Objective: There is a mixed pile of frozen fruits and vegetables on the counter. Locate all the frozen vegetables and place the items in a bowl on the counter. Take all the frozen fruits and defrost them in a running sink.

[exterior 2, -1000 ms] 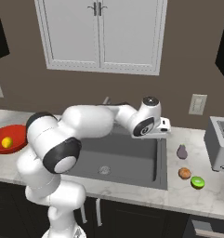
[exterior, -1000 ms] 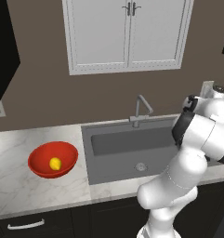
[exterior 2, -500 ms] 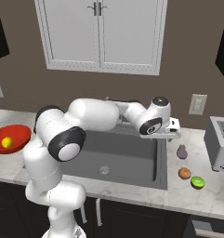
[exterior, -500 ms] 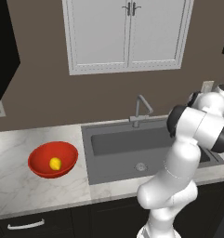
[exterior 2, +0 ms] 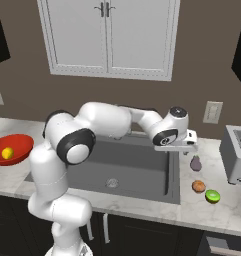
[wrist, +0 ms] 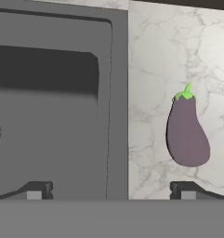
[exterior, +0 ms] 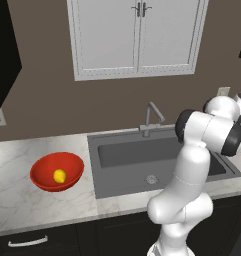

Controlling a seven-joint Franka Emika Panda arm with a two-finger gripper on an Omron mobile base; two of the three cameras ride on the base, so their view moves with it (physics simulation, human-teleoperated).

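Two dark fingertips of the gripper [wrist: 111,190] stand spread wide, grasping nothing, above the marbled counter [wrist: 178,56] beside the dark grey sink [wrist: 48,93]; the purple-grey eggplant [wrist: 187,135] lies just ahead.

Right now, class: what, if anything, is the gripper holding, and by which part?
Nothing. The gripper is open and empty, above the counter near the eggplant.
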